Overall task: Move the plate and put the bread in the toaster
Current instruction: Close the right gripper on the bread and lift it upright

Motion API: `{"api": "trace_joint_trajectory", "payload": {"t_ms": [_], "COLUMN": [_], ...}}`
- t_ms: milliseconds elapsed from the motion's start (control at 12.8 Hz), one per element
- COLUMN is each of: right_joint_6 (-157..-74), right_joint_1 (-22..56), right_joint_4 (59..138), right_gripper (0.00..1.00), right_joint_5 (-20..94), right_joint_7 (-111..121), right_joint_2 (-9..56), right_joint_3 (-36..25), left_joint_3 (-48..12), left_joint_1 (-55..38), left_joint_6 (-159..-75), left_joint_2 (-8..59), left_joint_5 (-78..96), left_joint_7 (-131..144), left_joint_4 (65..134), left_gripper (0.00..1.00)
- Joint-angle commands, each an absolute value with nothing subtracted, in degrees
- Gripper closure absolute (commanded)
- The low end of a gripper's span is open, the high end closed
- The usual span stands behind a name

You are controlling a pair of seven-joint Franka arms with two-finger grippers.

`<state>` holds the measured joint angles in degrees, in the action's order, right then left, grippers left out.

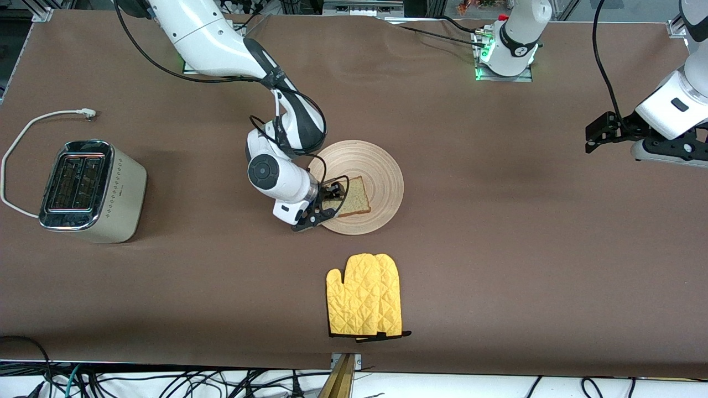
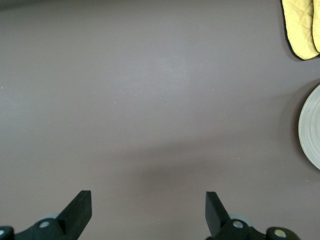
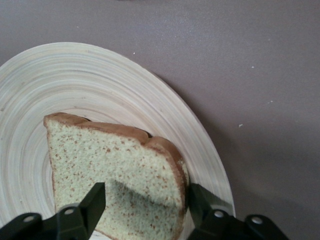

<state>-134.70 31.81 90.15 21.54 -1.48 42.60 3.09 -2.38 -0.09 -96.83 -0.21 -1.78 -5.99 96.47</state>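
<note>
Right claw (image 1: 327, 205): you have its fingers straddling the bread (image 1: 350, 197), on the plate (image 1: 381, 171) mid-desk.
Left claw (image 1: 594, 136): yours waits spread wide over bare desk (image 1: 498, 249).
Toaster (image 1: 91, 190): near the right arm's end.

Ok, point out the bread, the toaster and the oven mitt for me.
bread (image 1: 354, 200): front view, bare middle of the slice lying on the plate.
toaster (image 1: 121, 190): front view, its cream side panel with the dot pattern.
oven mitt (image 1: 362, 298): front view, middle of the yellow quilted palm.
</note>
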Motion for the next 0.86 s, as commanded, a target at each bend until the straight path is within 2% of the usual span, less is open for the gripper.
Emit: {"api": "trace_joint_trajectory", "payload": {"t_ms": [0,314,784], "right_joint_6": [-134.74,-134.74,-135.09], "right_joint_1": [31.64,31.73,31.9], "right_joint_4": [90.18,90.18,90.18], "right_gripper": [0.25,0.25,0.33], "right_joint_5": [22.41,22.41,22.32], "right_joint_7": [-0.62,-0.62,-0.53], "right_joint_2": [43.24,43.33,43.68], "right_joint_3": [3.25,3.25,3.25], "left_joint_3": [-2.55,-2.55,-2.55], "left_joint_1": [0.26,0.26,0.26], "left_joint_6": [-95.98,-95.98,-95.98], "left_joint_2": [-0.26,-0.26,-0.26], "left_joint_5": [-0.44,-0.44,-0.44], "left_joint_7": [-5.89,-5.89,-5.89], "left_joint_4": [95.89,95.8,95.89], "left_gripper": [0.0,0.0,0.0]}}
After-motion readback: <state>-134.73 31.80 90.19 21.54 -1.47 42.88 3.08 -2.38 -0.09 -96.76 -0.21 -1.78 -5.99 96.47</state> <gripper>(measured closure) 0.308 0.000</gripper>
